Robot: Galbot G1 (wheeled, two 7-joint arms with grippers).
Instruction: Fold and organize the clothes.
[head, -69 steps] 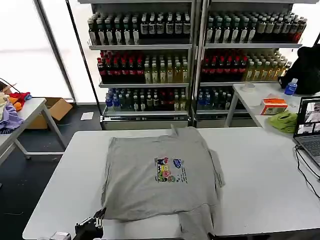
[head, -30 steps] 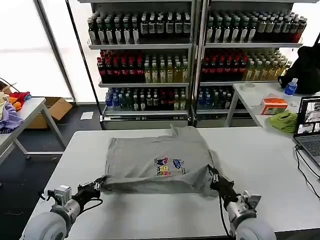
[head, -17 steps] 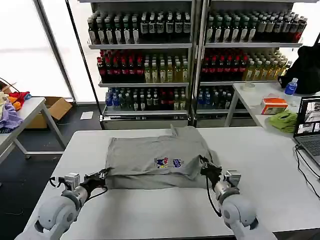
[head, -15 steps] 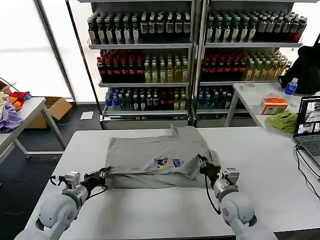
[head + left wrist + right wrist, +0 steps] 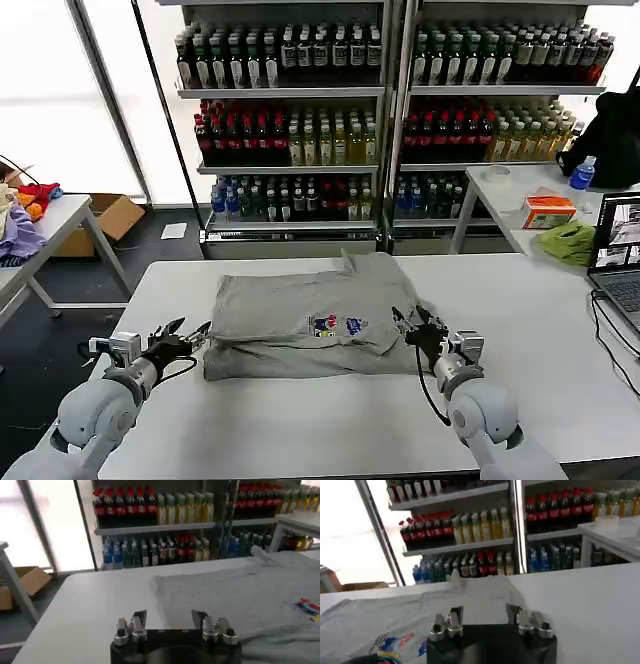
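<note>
Left gripper (image 5: pixel 188 335) was open, fingers spread, sitting just off the left edge of the grey shirt (image 5: pixel 310 312) and not holding anything. Right gripper (image 5: pixel 414 322) was open too, at the shirt's right edge. The shirt lay folded on the white table (image 5: pixel 520 330), chest print (image 5: pixel 335 325) near the fold's front edge.

Light grey short-sleeved shirt (image 5: pixel 310 315) — folded once, front half doubled back, multicoloured chest print (image 5: pixel 336 324) near fold edge — lies flat mid-table, collar end toward the right.
</note>
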